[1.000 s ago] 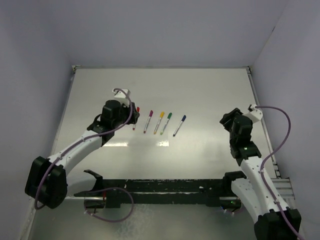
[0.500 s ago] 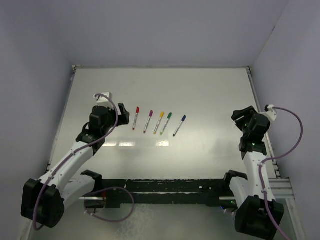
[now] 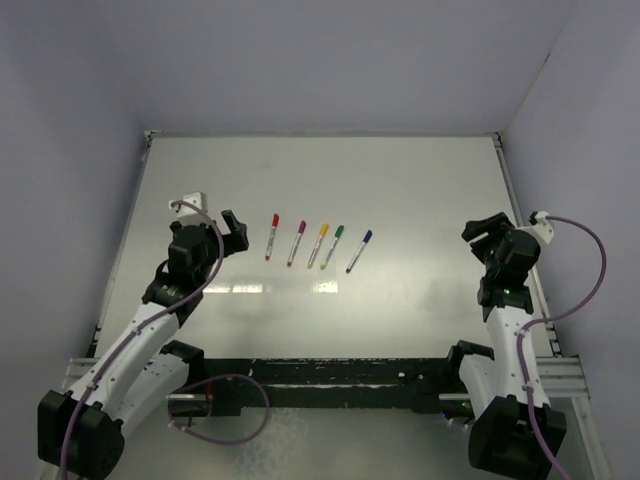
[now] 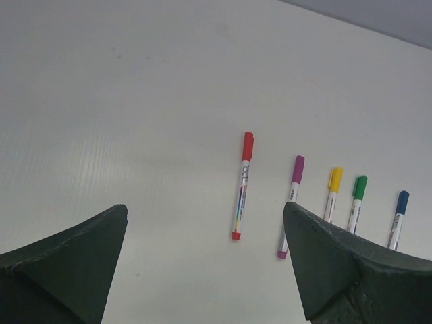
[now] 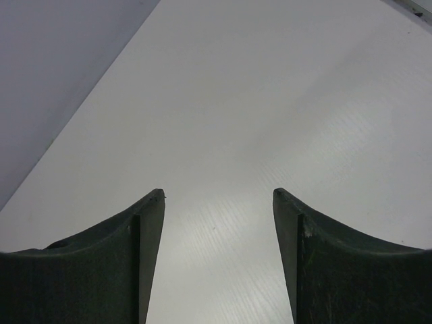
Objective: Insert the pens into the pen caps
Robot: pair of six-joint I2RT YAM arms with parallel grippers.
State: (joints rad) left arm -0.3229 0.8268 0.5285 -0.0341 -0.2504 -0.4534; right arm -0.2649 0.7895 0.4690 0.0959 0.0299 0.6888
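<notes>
So the only "containers" here are the pen caps [image 4: 248, 146], and every one already has a pen seated in it. All five pens [image 3: 318, 245] lie capped in a neat row on the table [image 3: 400, 190], a bit left of centre. Going left to right it's the red pen [image 3: 272, 236], purple pen [image 3: 297, 243], yellow pen [image 3: 318, 245], green pen [image 3: 333, 246] and blue pen [image 3: 359, 251]. They lie close together without touching, caps pointing toward the far wall, and the ones on the right lean a little more.

The left gripper [image 3: 236, 229] sits just left of the red pen. It's spread wide and holding nothing. In its wrist view the red pen shows through the gap between the fingers, lying flat on the table beyond them and not in contact. The right gripper [image 3: 482, 228] is way over by the right edge, well apart from the pens. Its jaws are parted with only bare tabletop between them.

The table is a glossy pale sheet with a bright glare patch [image 3: 325, 287] just in front of the pens. Plain lavender-grey walls [image 3: 320, 60] box it in on three sides. A black rail [image 3: 340, 375] runs along the near edge between the arm bases.
</notes>
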